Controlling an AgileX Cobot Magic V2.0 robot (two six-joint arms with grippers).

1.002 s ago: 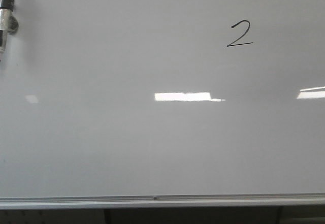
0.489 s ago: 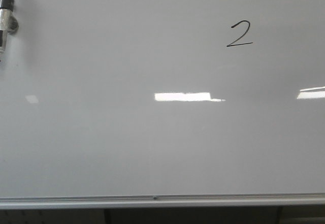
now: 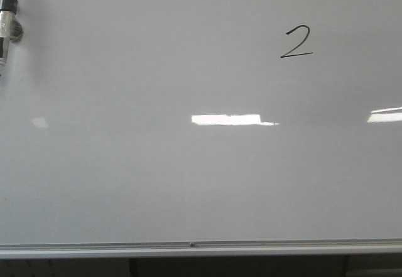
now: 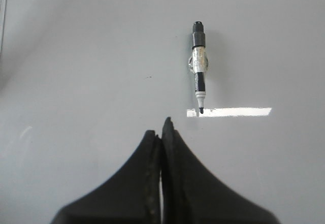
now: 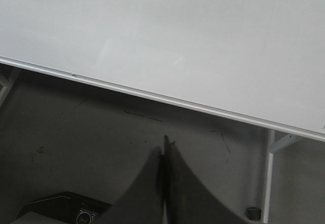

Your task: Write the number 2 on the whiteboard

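Whiteboard (image 3: 157, 183) bears number 2 (image 3: 296, 42)

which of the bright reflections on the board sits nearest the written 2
The long middle reflection, below and left of the number 2 on the whiteboard. The faint left patch and the right-edge reflection lie farther off.

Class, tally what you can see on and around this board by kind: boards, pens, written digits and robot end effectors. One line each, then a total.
Whiteboard: 1
Marker pen: 1
Written digit, the number 2: 1
End effectors, left end effector and right end effector: 2
Total: 5
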